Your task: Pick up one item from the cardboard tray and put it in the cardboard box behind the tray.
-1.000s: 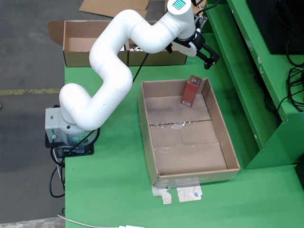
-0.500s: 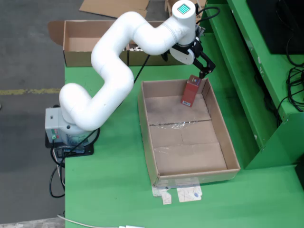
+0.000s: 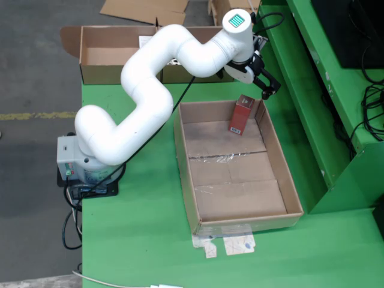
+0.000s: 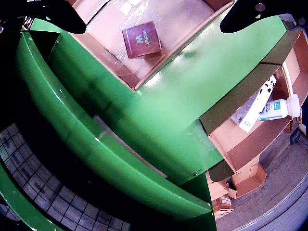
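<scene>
A red carton (image 3: 241, 115) leans upright against the far wall of the open cardboard tray (image 3: 186, 180) on the green table. My black gripper (image 3: 268, 90) hovers just beyond the tray's far right corner, to the right of the carton and not touching it. The wrist view looks down between two dark fingertips (image 4: 60, 15) spread wide apart, with nothing between them, so the gripper (image 4: 153, 24) is open. Below them are the red carton (image 4: 141, 40) and the tray rim (image 4: 103, 55). The cardboard box (image 3: 99, 73) behind the tray is partly hidden by the white arm.
The wrist view shows the cardboard box (image 4: 245, 144) holding a white bottle (image 4: 278, 108) and a printed white pack (image 4: 256, 107). A raised green shelf (image 3: 312, 90) borders the table on the right. Taped paper scraps (image 3: 231, 245) lie in front of the tray.
The gripper swung in over the top of the red carton, then moved back right and off it. The carton has stayed where it was.
</scene>
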`<move>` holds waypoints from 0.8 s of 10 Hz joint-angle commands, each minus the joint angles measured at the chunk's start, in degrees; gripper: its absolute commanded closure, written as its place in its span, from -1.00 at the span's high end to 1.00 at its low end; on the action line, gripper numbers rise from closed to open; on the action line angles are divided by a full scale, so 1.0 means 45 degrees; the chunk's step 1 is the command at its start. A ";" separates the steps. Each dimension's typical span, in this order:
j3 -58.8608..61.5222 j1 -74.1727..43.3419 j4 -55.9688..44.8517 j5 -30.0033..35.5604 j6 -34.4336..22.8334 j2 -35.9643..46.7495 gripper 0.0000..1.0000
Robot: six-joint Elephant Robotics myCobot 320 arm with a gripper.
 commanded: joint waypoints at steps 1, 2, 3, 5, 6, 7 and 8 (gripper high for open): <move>0.0311 0.0105 0.1293 -0.0292 0.0031 -0.0233 1.00; 0.0311 0.0119 0.1778 -0.0411 0.0031 -0.0488 1.00; 0.0311 0.0093 0.2215 -0.0495 0.0028 -0.0702 1.00; 0.0311 0.0020 0.2543 -0.0555 0.0095 -0.0916 1.00; 0.0311 0.0020 0.2543 -0.0555 0.0095 -0.0916 1.00; 0.0311 -0.0064 0.2572 -0.0492 0.0153 -0.0982 1.00; 0.0311 -0.0064 0.2572 -0.0492 0.0153 -0.0982 1.00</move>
